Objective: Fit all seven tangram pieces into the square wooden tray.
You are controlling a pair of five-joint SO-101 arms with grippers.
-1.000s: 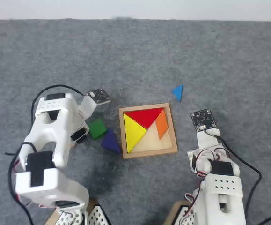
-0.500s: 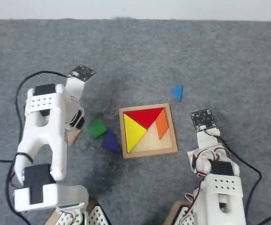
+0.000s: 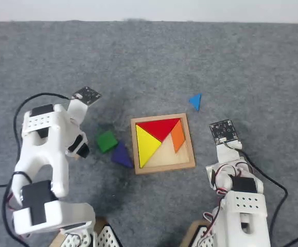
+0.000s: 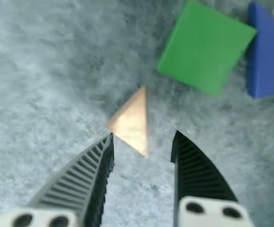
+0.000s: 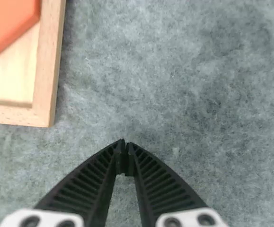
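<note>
Tangram piece nearest the left gripper (image 4: pixel 143 137) is a small tan triangle (image 4: pixel 131 124), lying flat on the grey felt (image 3: pixel 241 62) with one corner reaching in between the two fingertips. The risk, as I judge it, is that shallow hold. Only the narrow end of the piece sits within the jaws, and its sloping edges give the fingers nothing square to press on. Closing here could squirt it forward toward the green square (image 4: pixel 205 47) or tip it onto an edge. One fingertip is right at another corner of the triangle, touching or just short of it; I cannot tell which. Coming down from here might pin or nudge that corner. The jaws stand moderately spread, wider than the corner between them, and grip nothing.

Beyond the tan piece lies the green square, with an indigo triangle (image 4: pixel 269 52) close beside it and just off the rim of the square wooden tray (image 3: pixel 164 169). The tray holds a red triangle (image 3: pixel 159 127), a yellow triangle (image 3: pixel 146 145) and an orange parallelogram (image 3: pixel 178 138), with bare wood along one side. Past its far corner a small blue triangle (image 3: pixel 195 101) sits well apart on the felt. The right gripper (image 5: pixel 126 144) hangs over felt just off another corner of the tray, its fingers pressed together and holding nothing.
</note>
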